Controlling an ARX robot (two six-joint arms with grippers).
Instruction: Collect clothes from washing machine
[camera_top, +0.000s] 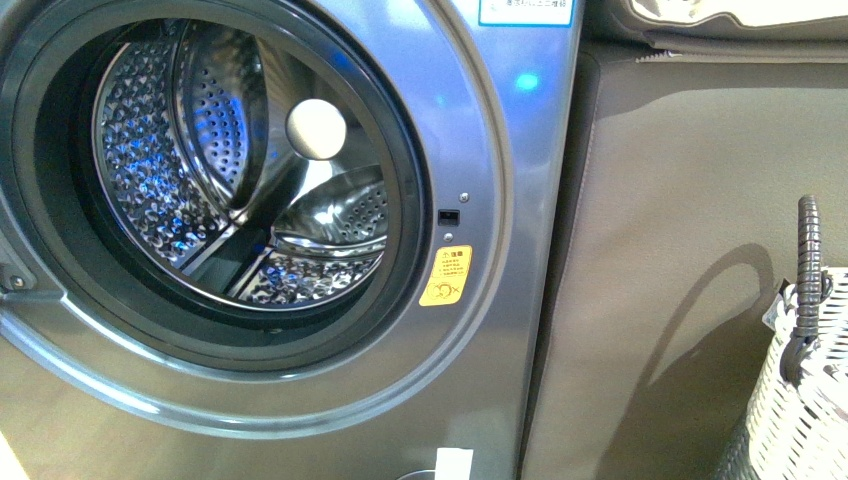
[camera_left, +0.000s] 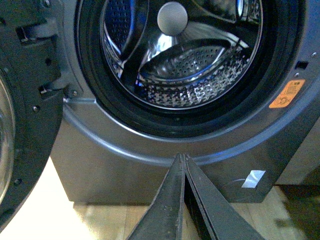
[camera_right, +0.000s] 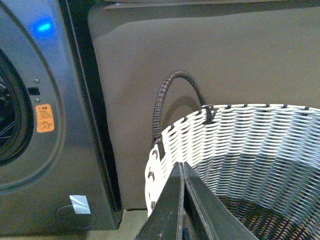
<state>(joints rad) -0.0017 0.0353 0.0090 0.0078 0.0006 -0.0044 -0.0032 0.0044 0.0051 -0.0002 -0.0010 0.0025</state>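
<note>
— In front of the washing machine (camera_top: 500, 150), which step can be said to be in hand?

— The drum (camera_top: 240, 170) stands open to view, and no navy garment is seen in it from the front or from the left wrist. Only perforated steel and a round pale knob (camera_top: 316, 129) at the back are shown. The clothes are not found in any view; the basket (camera_right: 250, 150) is seen mostly by its rim and wall, and whether they lie in its depth cannot be told.

— So the task is judged nearly finished, or not yet begun?

— Either could be argued. An empty drum and a gripper pointed toward the basket suggest that collection is done, but that is a judgement only.

— How are the grippers held?

— The left gripper (camera_left: 184, 160) is pressed closed, fingertips touching, nothing between them, and it is pointed at the lower rim of the porthole. The right gripper (camera_right: 181, 167) is likewise closed and empty, held back in front of the basket, short of its rim and dark handle (camera_right: 172, 95).

— What is called for next?

— The drum's lower front, hidden by the door seal (camera_left: 165, 125), should be checked; if cloth is found, the left jaws must be opened before anything is reached for.
</note>
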